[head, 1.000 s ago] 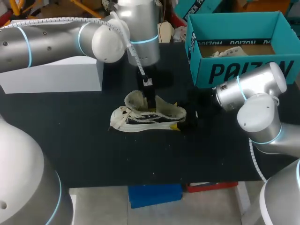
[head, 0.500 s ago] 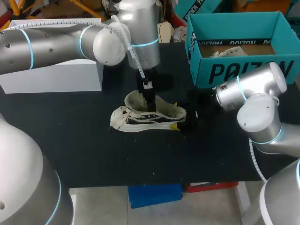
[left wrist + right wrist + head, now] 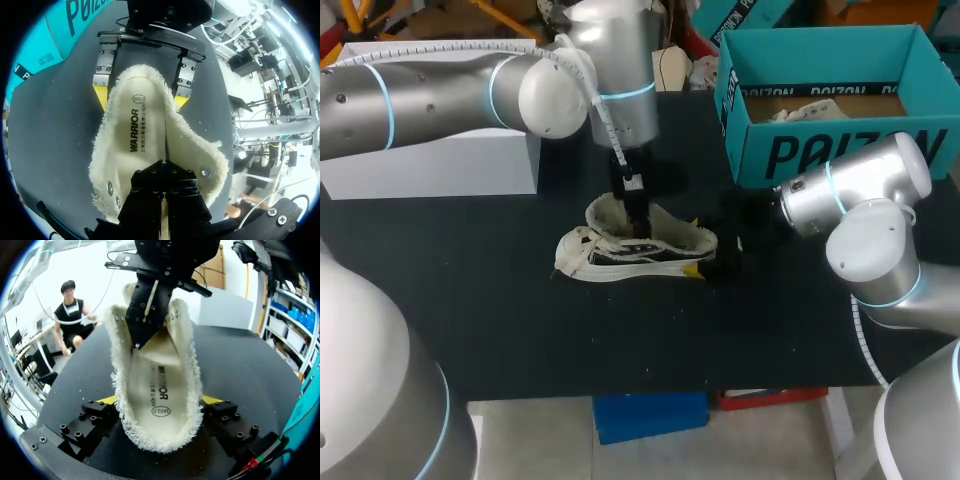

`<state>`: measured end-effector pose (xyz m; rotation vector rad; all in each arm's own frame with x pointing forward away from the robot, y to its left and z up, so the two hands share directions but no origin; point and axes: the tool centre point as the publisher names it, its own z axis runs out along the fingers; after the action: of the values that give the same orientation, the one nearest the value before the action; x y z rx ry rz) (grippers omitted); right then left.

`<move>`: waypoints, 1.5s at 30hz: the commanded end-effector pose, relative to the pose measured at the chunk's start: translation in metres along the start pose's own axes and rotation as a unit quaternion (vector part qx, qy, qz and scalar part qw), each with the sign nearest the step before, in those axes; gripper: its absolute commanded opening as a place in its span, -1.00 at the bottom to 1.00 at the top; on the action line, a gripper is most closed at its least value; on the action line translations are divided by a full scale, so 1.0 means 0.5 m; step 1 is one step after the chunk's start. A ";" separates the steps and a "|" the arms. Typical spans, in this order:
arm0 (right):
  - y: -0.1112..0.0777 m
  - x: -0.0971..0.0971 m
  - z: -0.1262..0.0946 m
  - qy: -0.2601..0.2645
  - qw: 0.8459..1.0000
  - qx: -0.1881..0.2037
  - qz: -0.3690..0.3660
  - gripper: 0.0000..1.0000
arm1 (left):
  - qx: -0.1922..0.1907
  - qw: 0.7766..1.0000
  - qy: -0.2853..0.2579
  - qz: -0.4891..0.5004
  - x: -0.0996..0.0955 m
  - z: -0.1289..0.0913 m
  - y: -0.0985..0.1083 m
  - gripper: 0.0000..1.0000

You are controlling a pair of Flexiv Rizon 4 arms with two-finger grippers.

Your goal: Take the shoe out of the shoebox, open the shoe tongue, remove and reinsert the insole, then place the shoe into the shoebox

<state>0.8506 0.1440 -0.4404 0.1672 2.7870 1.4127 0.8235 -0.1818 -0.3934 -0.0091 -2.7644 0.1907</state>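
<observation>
A white fleece-lined shoe [image 3: 620,262] lies on its sole in the middle of the black table [image 3: 470,300]. My left gripper [image 3: 638,228] comes down from above into the shoe's opening. Its fingers are shut, with their tips [image 3: 164,167] resting on the printed insole [image 3: 142,130], and nothing shows between them. My right gripper [image 3: 700,248] holds the shoe at the heel, a yellow tip on each side [image 3: 160,402], both low down by the sole. The teal shoebox [image 3: 820,150] stands open at the back right.
A white box [image 3: 430,160] sits at the back left under my left arm. The teal shoebox holds another white shoe. Bare table lies in front of the shoe and to its left.
My left arm's wrist has shifted slightly over the shoe. The shoe and my right gripper have stayed where they were.
</observation>
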 end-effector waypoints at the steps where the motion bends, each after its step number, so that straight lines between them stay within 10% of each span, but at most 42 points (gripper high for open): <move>1: -0.005 -0.003 0.006 0.000 1.000 0.001 0.000 -1.00 | -0.001 1.000 0.004 -0.001 -0.003 0.019 -0.008 -1.00; 25: -0.005 -0.003 0.006 0.000 1.000 0.001 0.000 -1.00 | -0.017 0.999 -0.009 -0.036 0.011 0.072 -0.005 -1.00; 26: -0.005 -0.003 0.006 0.000 1.000 0.001 0.000 -1.00 | -0.017 0.999 -0.010 -0.036 0.012 0.072 -0.006 -0.94; 28: -0.005 -0.003 0.006 0.000 1.000 0.001 0.000 -1.00 | -0.020 0.999 -0.022 -0.033 0.012 0.070 -0.006 -0.15; 31: -0.005 -0.003 0.006 0.000 1.000 0.001 0.000 -1.00 | -0.024 0.998 -0.041 -0.035 0.012 0.066 -0.006 -0.04; 45: -0.005 -0.003 0.006 0.000 1.000 0.001 0.000 -1.00 | -0.094 0.967 -0.219 -0.091 -0.016 0.093 0.012 -0.25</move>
<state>0.8500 0.1442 -0.4408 0.1652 2.7874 1.4125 0.8254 -0.1809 -0.4240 0.2500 -3.0905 -0.1089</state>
